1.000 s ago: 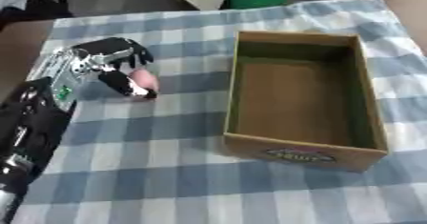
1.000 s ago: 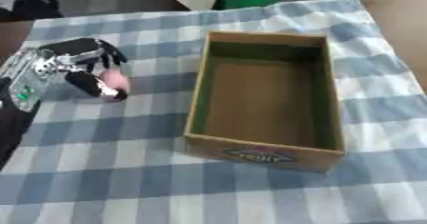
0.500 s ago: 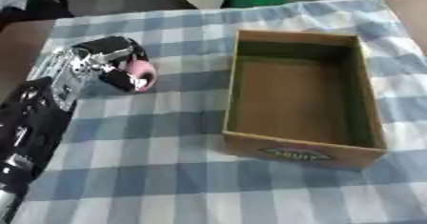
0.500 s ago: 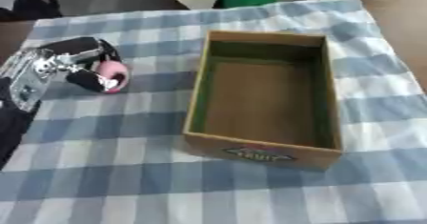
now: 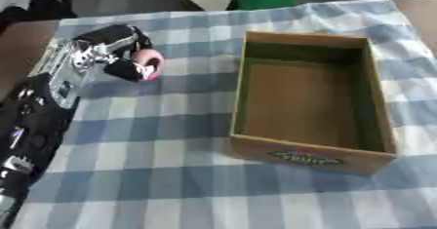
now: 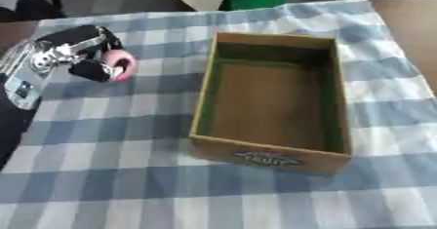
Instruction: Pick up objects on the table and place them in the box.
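Left hand: the left hand (image 5: 101,52) is reaching in from the left side, over the far left part of the bench (image 5: 170,174), which is covered by a blue and white checked cloth (image 5: 162,140).
Fingers: the fingers (image 5: 128,69) are curling round a small pink object (image 5: 150,60), so the hand is holding it; only the pink end is showing past the dark fingers.
Object: the pink object is sitting in the hand, well to the left of the box (image 5: 311,96), about level with the box's far half. Whether it is resting on the cloth or already lifted, I cannot tell.
Box: the cardboard box is standing open, and nothing is showing inside it; its near left wall is facing the hand.
Step in hand: judging by this, the hand is carrying the pink object over to the box.
Doing it well: the hand is needing to rise enough that the object clears the box's left rim, travel right until it is over the middle of the floor, and only then uncurl.
Risk: the object is peeking out of the grasp, so a quick swing could be shaking it free short of the rim.
Right hand: not showing in either view.
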Robot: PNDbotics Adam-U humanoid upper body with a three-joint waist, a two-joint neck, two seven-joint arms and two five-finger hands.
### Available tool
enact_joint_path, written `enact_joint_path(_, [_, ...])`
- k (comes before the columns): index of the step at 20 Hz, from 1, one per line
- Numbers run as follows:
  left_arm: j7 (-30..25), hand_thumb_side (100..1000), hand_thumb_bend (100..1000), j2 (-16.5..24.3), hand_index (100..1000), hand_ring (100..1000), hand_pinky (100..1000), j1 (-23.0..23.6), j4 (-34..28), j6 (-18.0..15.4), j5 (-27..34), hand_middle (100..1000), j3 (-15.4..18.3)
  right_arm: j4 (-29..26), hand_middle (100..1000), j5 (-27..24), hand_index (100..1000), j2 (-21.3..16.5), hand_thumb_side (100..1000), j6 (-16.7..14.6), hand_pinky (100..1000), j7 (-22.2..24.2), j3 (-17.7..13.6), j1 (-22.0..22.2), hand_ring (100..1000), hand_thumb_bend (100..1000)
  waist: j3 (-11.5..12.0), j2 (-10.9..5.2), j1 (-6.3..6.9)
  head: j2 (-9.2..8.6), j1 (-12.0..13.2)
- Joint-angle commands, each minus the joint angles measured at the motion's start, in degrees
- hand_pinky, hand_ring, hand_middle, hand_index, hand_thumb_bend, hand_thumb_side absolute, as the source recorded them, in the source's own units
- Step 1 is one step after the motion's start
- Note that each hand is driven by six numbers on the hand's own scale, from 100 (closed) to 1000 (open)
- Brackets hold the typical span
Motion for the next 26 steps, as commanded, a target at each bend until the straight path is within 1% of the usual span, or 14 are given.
enact_joint_path(1, [1.6, 427, 100, 1.7, 500, 434, 242, -0.9, -1.5, 0.4, -0.1, 432, 0.0, -0.8, 784, 0.0, 1000, -1.0, 1000, -0.1, 898, -0.1, -0.4, -0.1, 980, 100, 0.1, -1.39, -0.33, -0.12, -0.1])
enact_joint_path(2, [2.5, 441, 100, 1.7, 479, 417, 226, -0.9, -1.7, 0.4, -0.1, 417, 0.1, -0.8, 784, 0.0, 1000, -0.9, 1000, 0.0, 898, -0.1, -0.4, -0.1, 980, 100, 0.0, -1.40, -0.34, -0.16, -0.1])
enact_joint_path(5, [5.5, 476, 100, 1.7, 455, 400, 209, -1.0, -2.2, 0.5, -0.1, 397, 0.0, -0.8, 784, -0.2, 1000, -1.0, 1000, -0.1, 898, -0.1, -0.4, -0.1, 980, 100, 0.0, -1.43, -0.38, -0.29, -0.1])
enact_joint_path(13, [9.2, 459, 100, 1.2, 441, 391, 196, -1.8, -4.0, 1.1, 0.0, 385, -0.3, -0.8, 785, -0.8, 1000, -1.3, 1000, -0.4, 894, -0.5, -0.5, -0.5, 977, 100, -0.3, -1.53, -0.37, -0.51, 0.2])
enact_joint_path(16, [11.1, 452, 100, 0.2, 439, 391, 203, -2.9, -5.3, 1.4, -1.0, 383, -0.2, -0.8, 785, -1.4, 1000, -1.7, 1000, -0.8, 892, -0.8, -0.5, -0.9, 974, 100, -0.6, -1.60, -0.50, -0.58, 0.6])
enact_joint_path(18, [12.6, 444, 100, -1.0, 437, 391, 203, -4.1, -6.0, 1.9, -2.4, 382, 0.1, -0.8, 787, -2.1, 1000, -2.0, 1000, -1.2, 888, -0.9, -0.3, -1.6, 971, 100, -1.0, -1.66, -0.66, -0.57, 1.3])
enact_joint_path(19, [13.6, 435, 100, -1.9, 436, 391, 207, -4.7, -6.5, 2.2, -3.2, 367, 0.3, -0.8, 789, -2.6, 1000, -2.2, 1000, -1.5, 884, -0.9, -0.1, -2.2, 968, 100, -1.3, -1.69, -0.75, -0.65, 2.2])
enact_joint_path(23, [17.0, 424, 100, -5.7, 432, 390, 216, -6.1, -8.4, 4.1, -6.2, 362, 1.3, -0.8, 793, -5.3, 1000, -2.7, 1000, -2.3, 876, -0.4, 0.8, -4.7, 961, 100, -2.9, -1.57, -1.05, -1.23, 5.3])
enact_joint_path(26, [18.2, 425, 100, -7.4, 434, 391, 215, -6.8, -9.1, 4.6, -8.0, 366, 1.2, -0.8, 794, -7.2, 1000, -2.9, 1000, -2.8, 873, 0.2, 1.2, -6.2, 958, 100, -3.9, -1.36, -1.12, -1.51, 6.5])
